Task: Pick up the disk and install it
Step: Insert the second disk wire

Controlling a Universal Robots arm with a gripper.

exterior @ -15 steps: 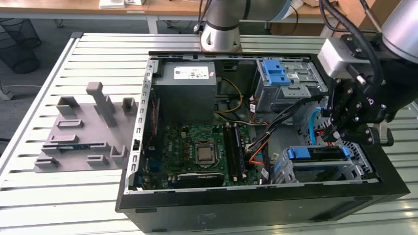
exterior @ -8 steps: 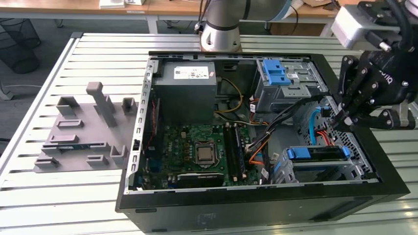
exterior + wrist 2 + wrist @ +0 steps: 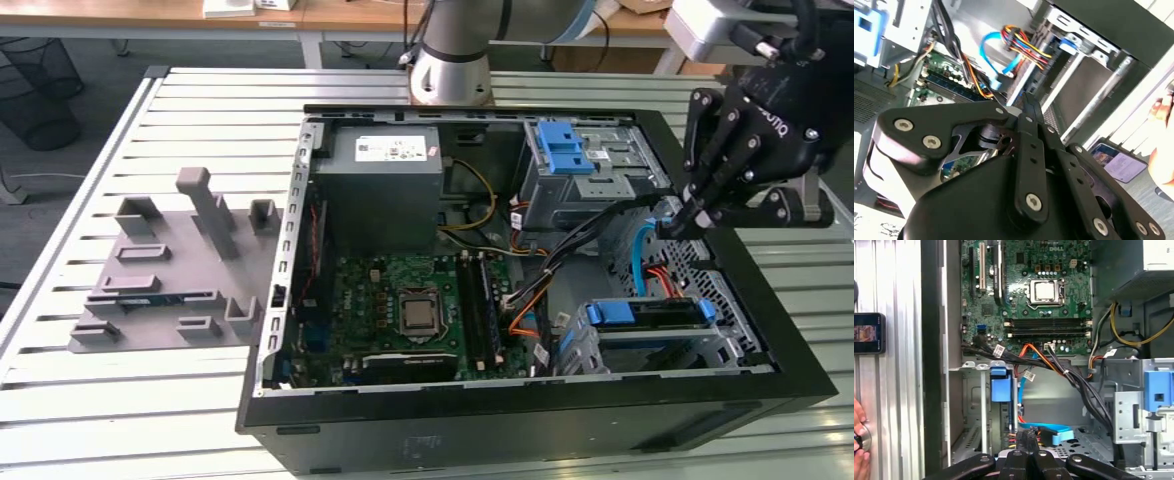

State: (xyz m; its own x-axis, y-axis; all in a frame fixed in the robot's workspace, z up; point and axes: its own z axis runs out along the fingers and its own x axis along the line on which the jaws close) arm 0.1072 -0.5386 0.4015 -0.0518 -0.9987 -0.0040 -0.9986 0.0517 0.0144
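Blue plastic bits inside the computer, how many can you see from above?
2: a blue latch piece atop the rear metal bay, and a blue carrier in the lower bay near the front. Cables may hide more.

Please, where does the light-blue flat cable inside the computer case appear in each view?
Exterior view: the light-blue cable hangs inside the case, just below the gripper.
Second wrist view: it loops beside the multicoloured wire bundle.
First wrist view: it lies near the gripper.
Shared landmark: the green motherboard, in all three views.
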